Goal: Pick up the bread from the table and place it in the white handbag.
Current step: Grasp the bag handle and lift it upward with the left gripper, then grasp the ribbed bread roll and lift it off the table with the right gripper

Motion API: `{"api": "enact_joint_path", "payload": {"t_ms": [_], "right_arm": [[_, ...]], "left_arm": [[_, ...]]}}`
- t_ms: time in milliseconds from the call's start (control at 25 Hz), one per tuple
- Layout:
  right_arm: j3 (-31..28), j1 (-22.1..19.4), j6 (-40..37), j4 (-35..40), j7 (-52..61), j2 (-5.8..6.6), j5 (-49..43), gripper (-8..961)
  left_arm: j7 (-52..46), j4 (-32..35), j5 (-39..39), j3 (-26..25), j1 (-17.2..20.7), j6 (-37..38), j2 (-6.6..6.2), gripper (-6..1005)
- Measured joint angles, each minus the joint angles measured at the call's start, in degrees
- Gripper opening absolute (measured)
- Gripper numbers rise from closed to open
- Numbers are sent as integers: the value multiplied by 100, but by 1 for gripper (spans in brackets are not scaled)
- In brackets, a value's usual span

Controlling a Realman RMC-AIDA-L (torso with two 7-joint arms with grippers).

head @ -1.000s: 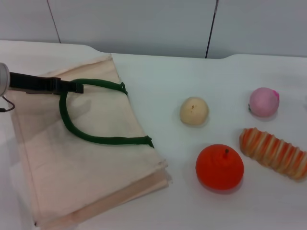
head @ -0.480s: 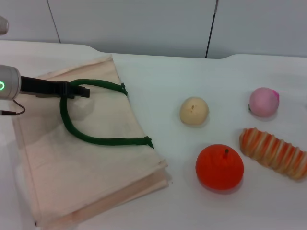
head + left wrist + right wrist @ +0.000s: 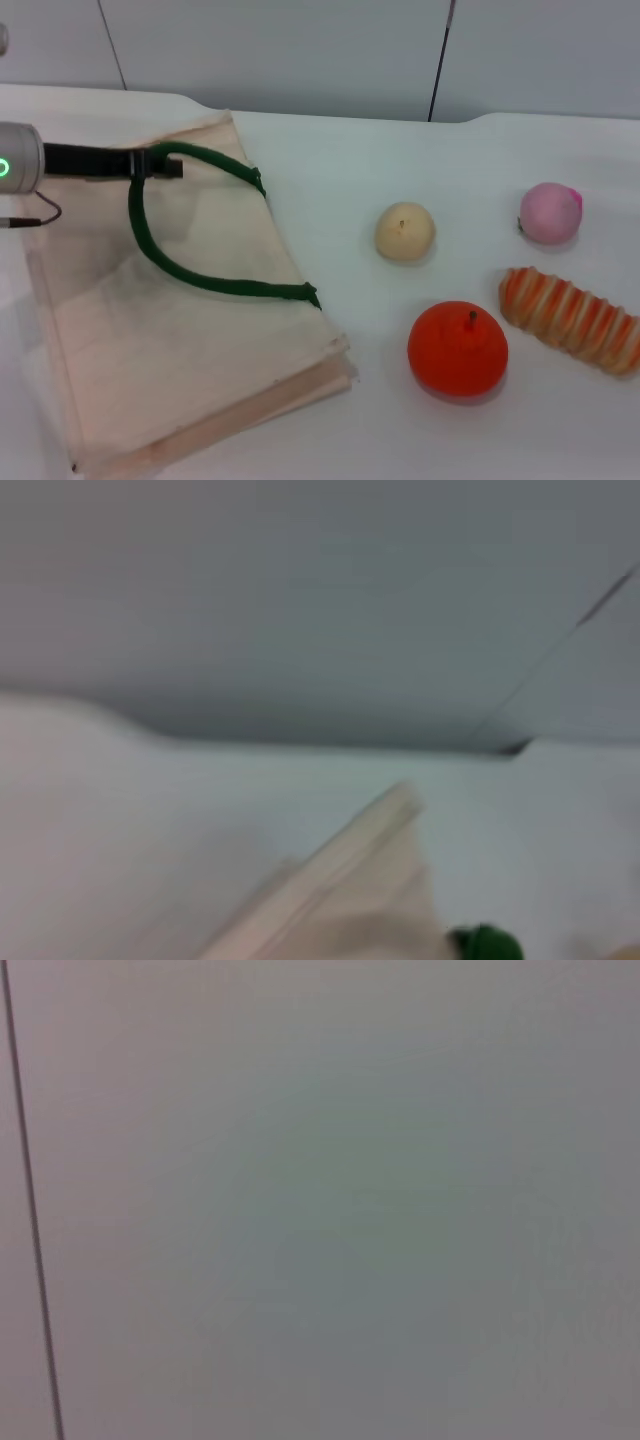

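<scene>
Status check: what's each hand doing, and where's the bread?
Left gripper at handbag handle. Right gripper unseen. Bread on table, beside orange; nothing blocking.

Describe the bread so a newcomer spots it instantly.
Start at the white handbag lying flat on the robot's left of the table, then look across to the cluster of four items on the right. The bread is the nearest-right one, beside the orange fruit. It alone is elongated and ridged, with orange and cream crosswise stripes; its neighbours are round.
</scene>
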State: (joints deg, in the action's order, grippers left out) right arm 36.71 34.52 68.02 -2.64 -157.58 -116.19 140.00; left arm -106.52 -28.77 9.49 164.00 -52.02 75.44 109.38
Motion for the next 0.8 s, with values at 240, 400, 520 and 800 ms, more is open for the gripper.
{"api": "enact_joint_path", "payload": {"t_ms": [240,400,520,800], "right_arm": [[-170,-7,0,-14,0,0,0,892],[-183,-15,-3,-24,6,0,0,892],[-191,-17,-17,-25,57,0,1,892],[-192,-31,-59,0,512,7,-3,893]], "left_arm": [[992,-31,1485,1,325,1245,-204,105],[1680,-73,2417,8,527,2424,-358,37],[1827,-218,2622,10,548,3080,-454,24],[1836,-540,2639,10,430,3876,-493,15]]}}
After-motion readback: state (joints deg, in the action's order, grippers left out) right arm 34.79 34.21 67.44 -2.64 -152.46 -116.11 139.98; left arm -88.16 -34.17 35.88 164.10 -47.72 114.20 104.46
